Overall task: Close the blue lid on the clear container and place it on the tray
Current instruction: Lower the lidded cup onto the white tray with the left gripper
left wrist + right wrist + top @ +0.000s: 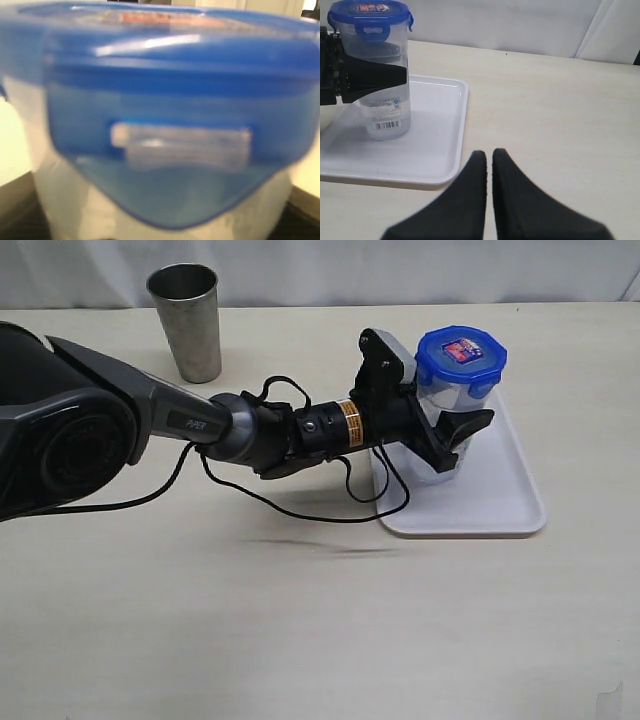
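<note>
The clear container point(452, 392) is standing upright on the tray point(500, 500), in the half of the tray nearer the left arm, with its base resting on the tray's white floor. The blue lid point(461, 355) is sitting on top of the container, over the tray, with its sticker facing up and its flaps hanging down around the container's rim. In the left wrist view one flap point(175, 100) is filling the picture, too blurred to tell whether it is snapped down.

The left hand point(450, 415) is reaching in over the tray's edge and grasping the clear container around its middle, below the lid. One black finger point(375, 75) is lying flat across the container's wall, and the other is showing beside the container.

The right hand point(489, 154) is clenched, with its two fingertips nearly touching and nothing between them. It is hanging over the bare surface point(300, 620) off the tray, out past one of the tray's corners.

A grey metal cup point(185, 320) is standing upright on the surface, well apart from the tray, beyond the left arm.
</note>
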Action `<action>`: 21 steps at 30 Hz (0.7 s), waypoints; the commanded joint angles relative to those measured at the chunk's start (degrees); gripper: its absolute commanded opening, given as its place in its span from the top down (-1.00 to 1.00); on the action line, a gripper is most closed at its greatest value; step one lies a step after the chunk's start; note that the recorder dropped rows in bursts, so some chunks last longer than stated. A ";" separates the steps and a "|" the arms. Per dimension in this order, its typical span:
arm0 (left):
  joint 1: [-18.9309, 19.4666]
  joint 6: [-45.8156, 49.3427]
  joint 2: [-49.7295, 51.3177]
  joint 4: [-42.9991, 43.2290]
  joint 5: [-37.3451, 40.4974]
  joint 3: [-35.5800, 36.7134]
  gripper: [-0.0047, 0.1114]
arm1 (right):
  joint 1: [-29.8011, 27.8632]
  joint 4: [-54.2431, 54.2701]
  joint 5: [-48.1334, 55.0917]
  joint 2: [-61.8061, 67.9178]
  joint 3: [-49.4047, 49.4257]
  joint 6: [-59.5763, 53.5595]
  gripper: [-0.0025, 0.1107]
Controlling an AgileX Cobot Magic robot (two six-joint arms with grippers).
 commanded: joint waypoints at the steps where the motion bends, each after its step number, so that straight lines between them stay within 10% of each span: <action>1: -0.19 -0.64 -0.76 -0.55 -3.32 -0.72 0.92 | -0.34 0.46 -0.12 -0.29 0.08 -0.08 0.88; 11: -0.19 -0.78 -0.76 -0.55 -3.41 -0.72 0.75 | -0.34 0.46 -0.12 -0.29 0.08 -0.08 0.88; 18: -0.19 -0.78 -0.76 -1.10 -0.85 -0.72 -0.53 | -0.34 0.46 -0.12 -0.29 0.08 -0.08 0.88; 21: -0.19 -0.78 -0.76 -1.09 1.91 -0.72 -0.77 | -0.34 0.46 -0.12 -0.29 0.08 -0.08 0.88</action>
